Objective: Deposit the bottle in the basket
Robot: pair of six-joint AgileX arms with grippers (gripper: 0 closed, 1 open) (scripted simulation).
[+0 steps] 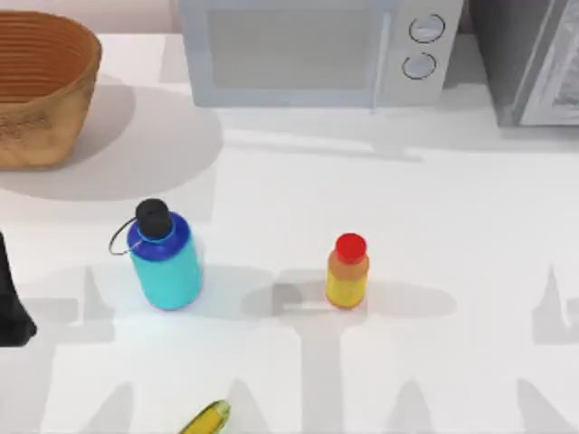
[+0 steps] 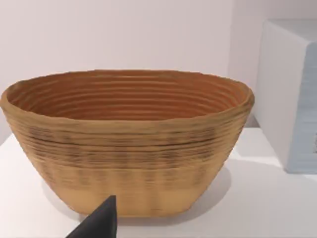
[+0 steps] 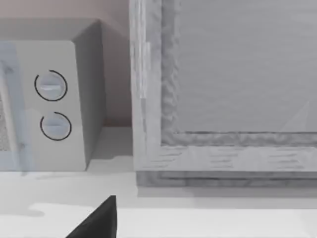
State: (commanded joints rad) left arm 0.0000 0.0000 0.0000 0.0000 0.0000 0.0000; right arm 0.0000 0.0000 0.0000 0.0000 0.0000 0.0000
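The bottle stands upright on the white table, left of centre, nothing touching it and open surface on every side. The basket sits well apart at the far left corner, right at the table's edge. A small yellow bottle stands to the right with a clear gap between. My left arm is parked at the left edge; can't tell how its fingers stand.
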